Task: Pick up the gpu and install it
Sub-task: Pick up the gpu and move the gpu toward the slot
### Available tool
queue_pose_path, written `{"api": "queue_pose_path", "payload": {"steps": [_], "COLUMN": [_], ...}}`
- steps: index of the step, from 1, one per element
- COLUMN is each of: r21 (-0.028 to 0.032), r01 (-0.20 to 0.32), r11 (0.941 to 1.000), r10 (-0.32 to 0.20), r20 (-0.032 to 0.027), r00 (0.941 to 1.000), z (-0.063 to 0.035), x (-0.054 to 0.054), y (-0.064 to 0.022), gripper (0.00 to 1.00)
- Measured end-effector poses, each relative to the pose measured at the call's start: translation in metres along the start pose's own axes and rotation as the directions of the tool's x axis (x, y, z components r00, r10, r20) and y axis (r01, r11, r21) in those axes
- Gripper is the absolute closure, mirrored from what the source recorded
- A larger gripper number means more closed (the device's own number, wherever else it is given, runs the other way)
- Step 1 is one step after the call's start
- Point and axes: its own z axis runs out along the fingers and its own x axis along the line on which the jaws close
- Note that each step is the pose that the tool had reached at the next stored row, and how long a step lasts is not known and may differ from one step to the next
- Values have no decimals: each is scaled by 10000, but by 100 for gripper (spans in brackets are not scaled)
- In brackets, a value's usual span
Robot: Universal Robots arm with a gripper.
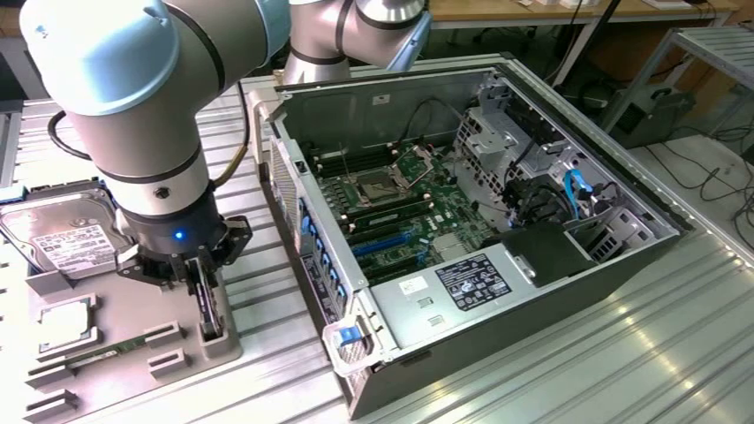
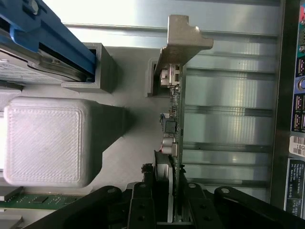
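Far on the exterior view's left lies a silver boxy hard drive with a white label (image 1: 65,238), seated in a grey plastic fixture tray (image 1: 136,305). A narrow green memory stick (image 1: 97,356) lies nearer the camera in the same tray. Next over, the black two-finger hand (image 1: 203,287) comes straight down from the arm onto the gpu (image 1: 211,311), a thin green circuit-board card standing on edge in its tray slot. In the wrist view the black fingers (image 2: 143,205) sit one on each face of the card (image 2: 177,114), pressed in with no gap visible, so I judge the hand pinches the gpu, which is not yet lifted out of its slot. The card's long axis runs from the hand (image 2: 170,205) out to the silver metal end bracket (image 2: 183,36), and the grip is across the thin way. The ribbed metal counter (image 1: 566,353) carries everything. To the exterior view's right of the hand, just beside the tray, lies the open black computer case (image 1: 531,327). Its green motherboard (image 1: 407,190) faces up, with the blue and black expansion slots (image 1: 377,243) on the side nearest the hand.
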Motion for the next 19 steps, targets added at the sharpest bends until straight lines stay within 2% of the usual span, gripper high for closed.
{"api": "queue_pose_path", "payload": {"steps": [13, 19], "r21": [-3, -1], "r01": [0, 0], "r11": [10000, 10000], "r10": [0, 0], "r20": [4, 1], "r00": [10000, 10000], "z": [-1, -65], "x": [0, 0], "y": [0, 2], "gripper": [73, 73]}}
